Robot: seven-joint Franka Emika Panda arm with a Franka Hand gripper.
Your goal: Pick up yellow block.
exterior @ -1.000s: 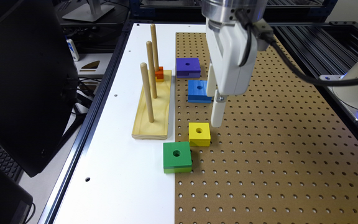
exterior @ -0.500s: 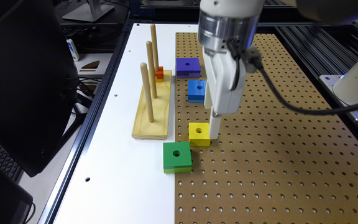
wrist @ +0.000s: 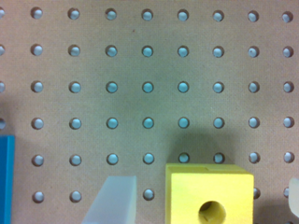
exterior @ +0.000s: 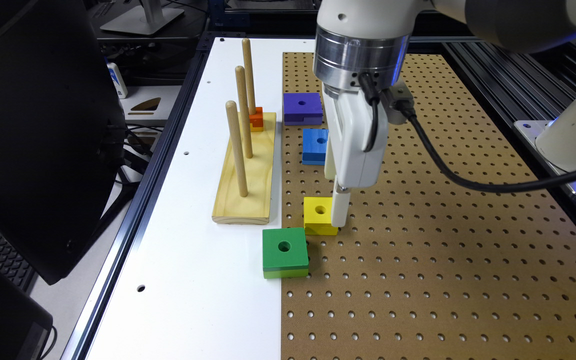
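The yellow block lies flat on the brown pegboard, round hole up, just behind the green block. My gripper hangs low right at the block, on its side toward the exterior view's right. In the wrist view the yellow block sits between the two pale fingers, about midway, and neither touches it. The gripper is open and holds nothing.
A blue block and a purple block lie farther back on the pegboard. The pale wooden base with three upright pegs stands on the white surface, with a tiny orange block on its far end. A dark monitor stands at the exterior view's left.
The gripper has come down to a low position at the yellow block. No block has moved.
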